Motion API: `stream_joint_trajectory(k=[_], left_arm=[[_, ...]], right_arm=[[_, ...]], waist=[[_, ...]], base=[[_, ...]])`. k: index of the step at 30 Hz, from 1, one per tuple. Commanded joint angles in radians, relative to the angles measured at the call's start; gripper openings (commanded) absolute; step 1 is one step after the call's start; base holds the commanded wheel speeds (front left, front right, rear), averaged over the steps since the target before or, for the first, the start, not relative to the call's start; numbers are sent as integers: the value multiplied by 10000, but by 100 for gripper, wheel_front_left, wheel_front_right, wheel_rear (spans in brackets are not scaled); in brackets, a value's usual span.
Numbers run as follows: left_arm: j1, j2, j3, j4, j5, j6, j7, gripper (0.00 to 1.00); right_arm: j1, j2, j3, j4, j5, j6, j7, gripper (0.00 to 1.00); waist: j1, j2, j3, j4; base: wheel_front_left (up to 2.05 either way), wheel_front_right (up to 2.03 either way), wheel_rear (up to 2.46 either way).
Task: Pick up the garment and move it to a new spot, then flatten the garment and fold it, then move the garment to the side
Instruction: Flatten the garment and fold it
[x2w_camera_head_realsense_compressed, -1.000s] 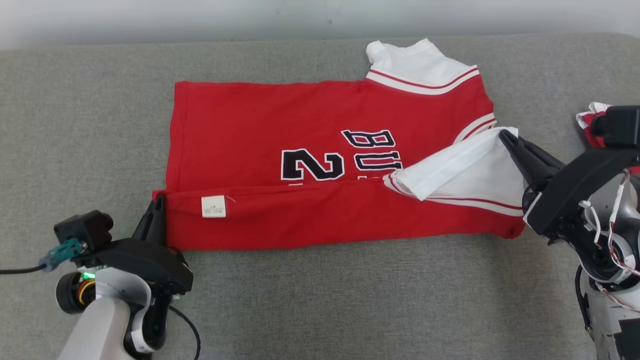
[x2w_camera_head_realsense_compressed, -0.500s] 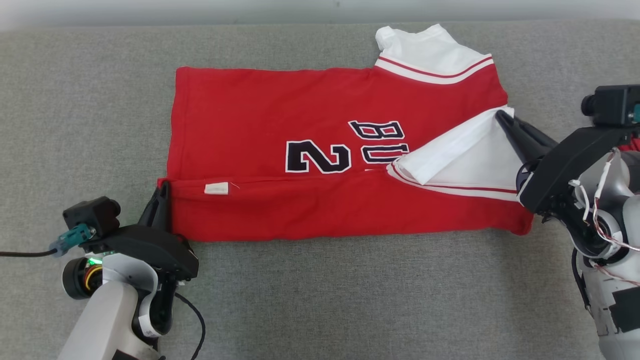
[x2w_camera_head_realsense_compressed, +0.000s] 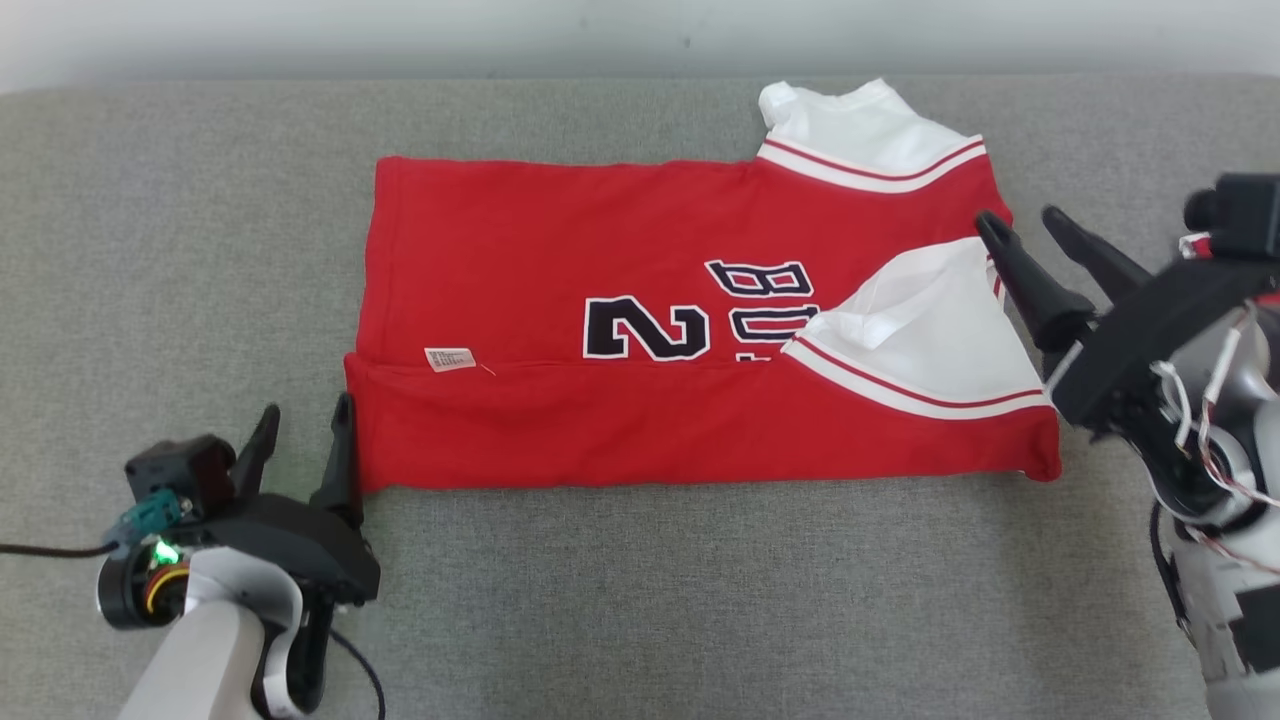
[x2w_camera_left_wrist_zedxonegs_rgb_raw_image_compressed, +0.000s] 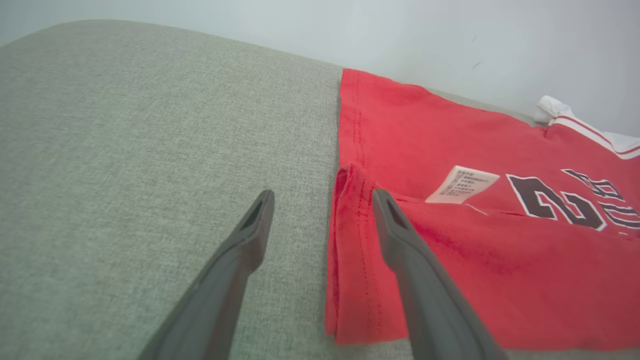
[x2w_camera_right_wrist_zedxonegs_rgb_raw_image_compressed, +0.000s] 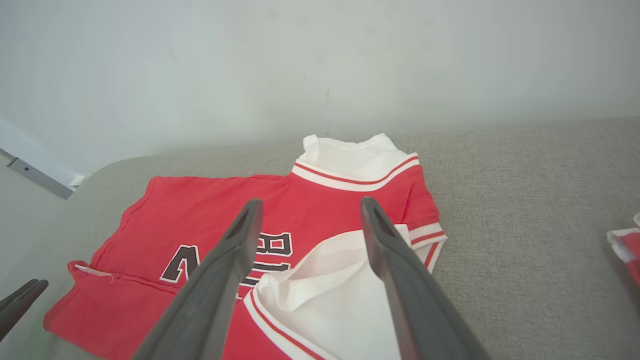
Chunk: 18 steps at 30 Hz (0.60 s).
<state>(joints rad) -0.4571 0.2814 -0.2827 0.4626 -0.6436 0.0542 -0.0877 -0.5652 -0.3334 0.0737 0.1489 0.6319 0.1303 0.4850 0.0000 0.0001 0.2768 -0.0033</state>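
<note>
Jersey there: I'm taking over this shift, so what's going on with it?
The robot is partway through folding a red jersey on a grey cushion. Its near long edge is folded over the body, with a white sleeve lying on top. Both grippers are open and hold nothing: the left gripper sits at the hem corner, the right gripper beside the sleeve.

Your head camera looked steeply down on the bench (x2w_camera_head_realsense_compressed: 640, 620) and took in the whole jersey (x2w_camera_head_realsense_compressed: 560, 240). Your left wrist camera sat low and close behind the left tool (x2w_camera_left_wrist_zedxonegs_rgb_raw_image_compressed: 322, 194), facing along the jersey's hem end toward the wall (x2w_camera_left_wrist_zedxonegs_rgb_raw_image_compressed: 450, 40). Your right wrist camera rode higher behind the right tool (x2w_camera_right_wrist_zedxonegs_rgb_raw_image_compressed: 311, 201), over the collar end. All three shared the printed numeral (x2w_camera_head_realsense_compressed: 647, 328); the right wrist view also caught the left tool.
</note>
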Motion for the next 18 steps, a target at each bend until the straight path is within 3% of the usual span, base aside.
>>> stream_joint_trajectory(k=[1,7,15,18], left_arm=[[244,109,-28,-123,93,27,48,100],[716,245,-342,-504,192,255,609,100],[388,417,-660,-34,706,863,1246,100],[271,342,-810,177,706,870,1497,100]], right_arm=[[323,-93,-157,-213,17,5,91,100],[1205,118,-792,-1081,-201,6,615,100],[1769,576,-1159,-1721,-530,6,1129,100],[1875,668,-1193,-1874,-543,6,1289,100]], waist=[[0,-1,-144,-3],[0,-1,-245,-92],[0,-1,-108,-299],[0,-1,-35,-380]], base=[[0,0,0],[0,0,0],[0,0,0],[0,0,0]])
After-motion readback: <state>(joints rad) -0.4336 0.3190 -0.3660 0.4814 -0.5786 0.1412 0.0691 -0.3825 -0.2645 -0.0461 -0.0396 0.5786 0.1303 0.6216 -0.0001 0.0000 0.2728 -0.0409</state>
